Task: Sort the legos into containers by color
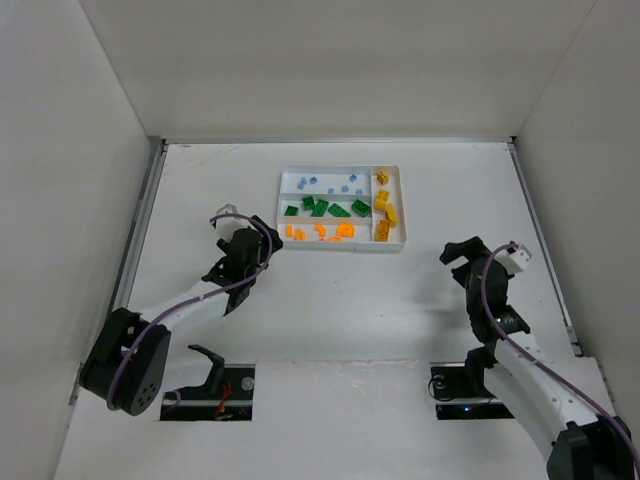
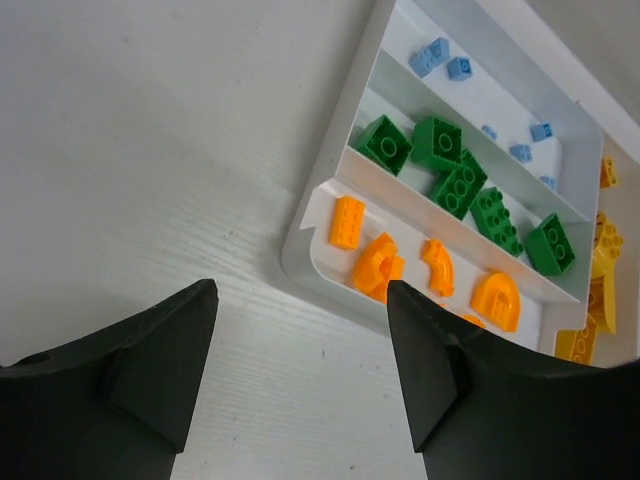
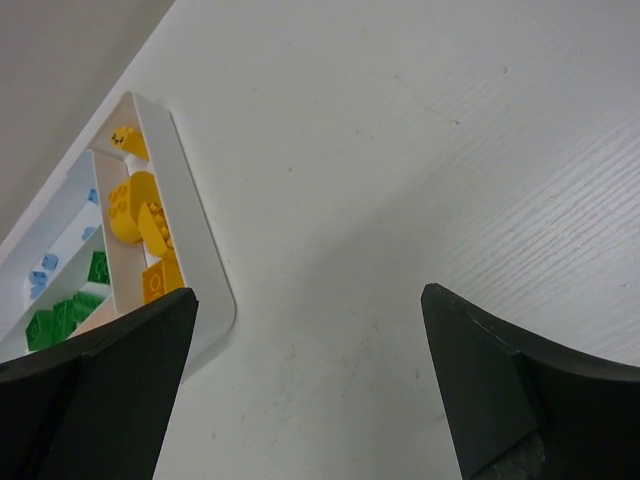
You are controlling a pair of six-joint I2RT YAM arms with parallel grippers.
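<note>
The containers are slots of one white tray [image 1: 342, 169] at the table's far middle. Light blue legos [image 1: 330, 185] lie in its far slot, green legos [image 1: 325, 208] in the middle slot, orange legos [image 1: 320, 232] in the near slot and yellow legos [image 1: 383, 205] in the crosswise right end slot. My left gripper [image 1: 255, 240] hovers just left of the tray's near left corner [image 2: 300, 250], open and empty [image 2: 300, 300], with orange legos [image 2: 378, 265] ahead. My right gripper [image 1: 462, 262] stands open and empty [image 3: 310, 300] over bare table, right of the tray's yellow legos [image 3: 130, 205].
White walls enclose the table on the left, back and right. A metal rail [image 1: 140, 230] runs along the left edge. Dark cutouts [image 1: 215, 385] sit at the arm bases near the front edge.
</note>
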